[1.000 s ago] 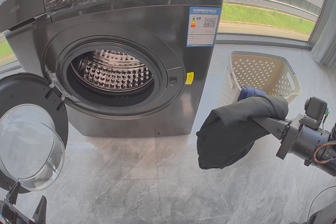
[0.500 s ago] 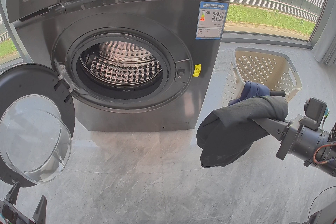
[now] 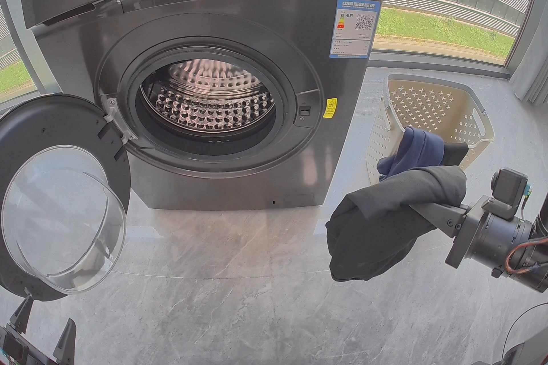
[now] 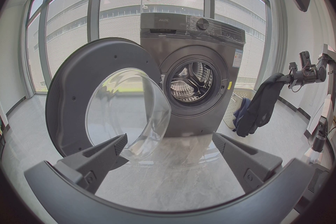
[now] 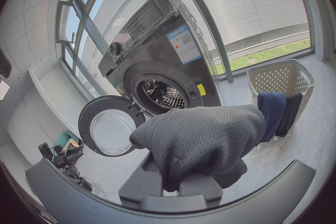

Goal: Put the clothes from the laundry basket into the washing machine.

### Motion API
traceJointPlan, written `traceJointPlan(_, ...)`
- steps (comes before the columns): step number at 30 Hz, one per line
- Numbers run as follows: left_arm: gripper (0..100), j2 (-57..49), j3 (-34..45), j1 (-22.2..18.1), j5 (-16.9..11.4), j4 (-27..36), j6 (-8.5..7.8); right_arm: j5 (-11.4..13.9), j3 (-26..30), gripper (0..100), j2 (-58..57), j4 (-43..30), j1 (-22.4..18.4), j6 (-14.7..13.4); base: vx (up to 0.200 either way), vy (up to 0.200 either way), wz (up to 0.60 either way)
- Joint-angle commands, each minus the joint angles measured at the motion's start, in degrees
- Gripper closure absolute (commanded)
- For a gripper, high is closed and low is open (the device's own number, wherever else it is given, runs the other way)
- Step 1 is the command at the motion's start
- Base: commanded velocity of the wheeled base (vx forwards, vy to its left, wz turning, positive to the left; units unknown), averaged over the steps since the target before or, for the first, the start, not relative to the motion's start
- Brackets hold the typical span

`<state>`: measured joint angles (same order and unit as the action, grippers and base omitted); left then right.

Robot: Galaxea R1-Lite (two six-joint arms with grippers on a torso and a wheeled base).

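1. Garment (image 3: 377,223), dark grey, hangs in the air from the right gripper (image 3: 434,210). The jaws are clamped on a fold of it, and the bulk droops below the fingers, off the floor (image 3: 228,280).
2. We place it to the right of the washer (image 3: 228,12), in front of the basket (image 3: 439,104) and well apart from the mouth of the drum (image 3: 208,98).
3. The door (image 3: 57,201) is swung wide open to the left. The way into the drum looks unobstructed.
4. The part of the drum we can see is bare studded metal. We judge nothing loaded yet, though its lower front is hidden behind the rim.
5. The basket stands on the floor just beside the washer's right side. A blue piece (image 3: 416,149) and a black piece (image 3: 455,153) are draped over its near rim. The far wall shows bare. We cannot tell what lies at the bottom.
6. The left gripper (image 4: 168,144) sits low by the door, fingers spread wide with nothing between them.
7. Our reading of progress is that the task is early. The first garment is picked up and lifted out of the basket. Carrying it across to the drum mouth and letting go inside are not yet done.
8. After that, at least the blue and black pieces are left to fetch, so most of the job remains.
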<state>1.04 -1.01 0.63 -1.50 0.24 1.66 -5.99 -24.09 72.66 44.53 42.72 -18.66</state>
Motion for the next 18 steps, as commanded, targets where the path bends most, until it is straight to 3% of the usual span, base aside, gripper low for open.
traceJointPlan(1, 0, -0.4, 0.9, 0.0, 0.0, 0.0, 0.01, 0.0, 0.9, 100, 0.6, 0.1, 0.4, -0.1, 0.000, 0.200, 0.00)
traceJointPlan(10, 0, -0.7, 0.9, -0.2, 0.0, -0.1, -0.60, 3.2, 0.1, 100, 3.2, 5.8, 1.5, -1.9, 0.000, 0.000, 0.00)
traceJointPlan(14, 0, -0.9, 1.0, -0.2, -0.2, -0.2, -1.39, 3.0, -1.0, 100, 6.2, 7.8, 4.0, -4.3, 0.000, 0.000, 0.00)
traceJointPlan(18, 0, -0.9, 1.0, -0.2, -0.2, -0.2, -1.39, 2.6, -2.5, 100, 9.3, 10.8, 4.7, -3.8, 0.000, 0.000, 0.00)
